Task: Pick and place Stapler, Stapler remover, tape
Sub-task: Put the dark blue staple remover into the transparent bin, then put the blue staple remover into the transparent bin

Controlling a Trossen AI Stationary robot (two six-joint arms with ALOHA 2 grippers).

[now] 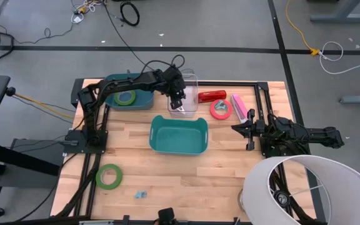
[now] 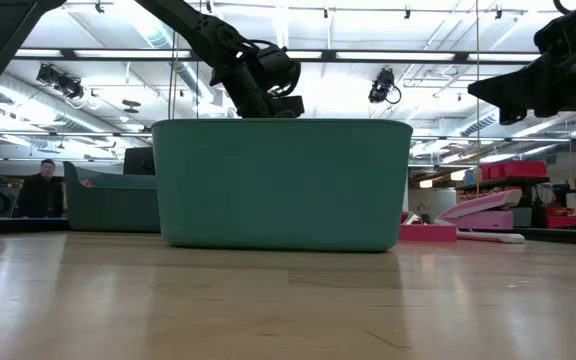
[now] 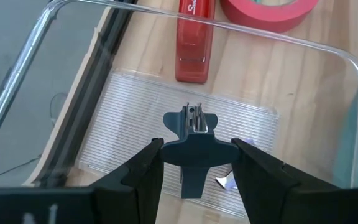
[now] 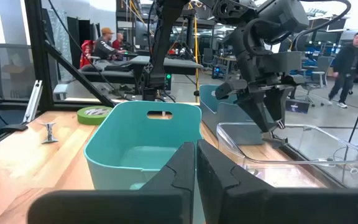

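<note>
**Over at the clear bin: staple remover time**

Up at about rim height over the clear bin [image 1: 191, 80] at the far side of the tabletop [image 1: 230, 181], our left end effector [image 1: 179, 102] has the stapler remover [image 3: 191, 132] pinched between its two fingers. They're set narrow, pressing on the wide plastic shoulders, with the metal claws pointing away from the wrist. The remover is held well above the bin's ribbed floor.

Our take on handling:
- It looks tiny, light and hard. The plastic wings are the only sensible spot to grab, since the claws are thin and would probably slip or twist.
- The staplers look like stiff, heavier bars, so we'd grab them across the narrow body near the middle.
- The tape rolls are flat, rigid rings. Pinching one wall of the ring through the open centre seems the easy way.

Head count:
- Tape: three rolls. One green tape [image 1: 125, 97] is in the dark bin [image 1: 109, 81], another green roll [image 1: 109, 176] is loose near the front left, and the pinkish-red roll [image 1: 220, 109] lies just right of the clear bin.
- Staplers: two, the red stapler [image 1: 212, 95] and a pink stapler [image 1: 239, 106], both beside that red roll.
- Removers: one for sure. A small bluish bit [image 1: 140, 194] near the front edge might be a second, but we can't tell.
- Bins: three, counting the empty teal bin [image 1: 178, 149] mid-table.

Our right end effector [image 1: 236, 128] waits at the right side, fingers pressed together on nothing.
</note>
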